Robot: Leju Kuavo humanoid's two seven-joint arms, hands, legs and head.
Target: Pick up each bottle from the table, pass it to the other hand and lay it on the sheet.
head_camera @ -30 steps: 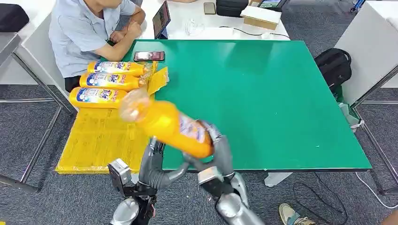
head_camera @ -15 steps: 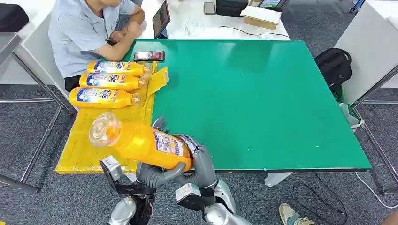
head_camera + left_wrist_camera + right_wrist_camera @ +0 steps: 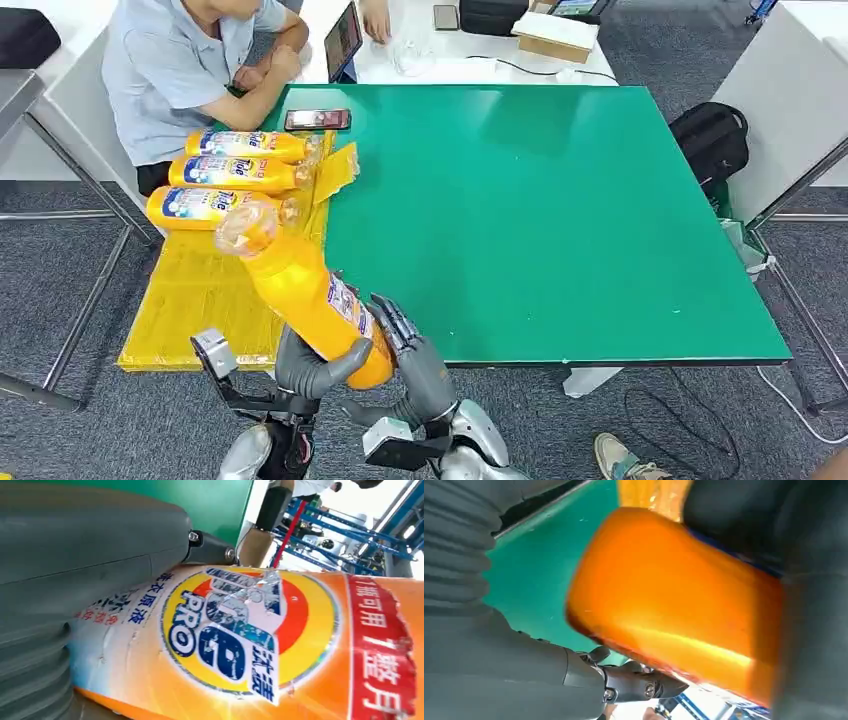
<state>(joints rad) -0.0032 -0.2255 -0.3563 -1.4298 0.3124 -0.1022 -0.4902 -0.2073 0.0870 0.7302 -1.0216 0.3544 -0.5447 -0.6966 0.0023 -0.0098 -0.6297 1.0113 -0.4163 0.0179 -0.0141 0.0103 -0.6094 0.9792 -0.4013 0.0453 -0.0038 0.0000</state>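
Gripping the orange bottle near its base, the left hand holds it tilted above the near edge of the yellow sheet, cap end toward three bottles lying at the sheet's far edge. The right hand sits just beside the bottle's base, fingers spread, over the green table's near edge.

Three bottles across sheet's far end
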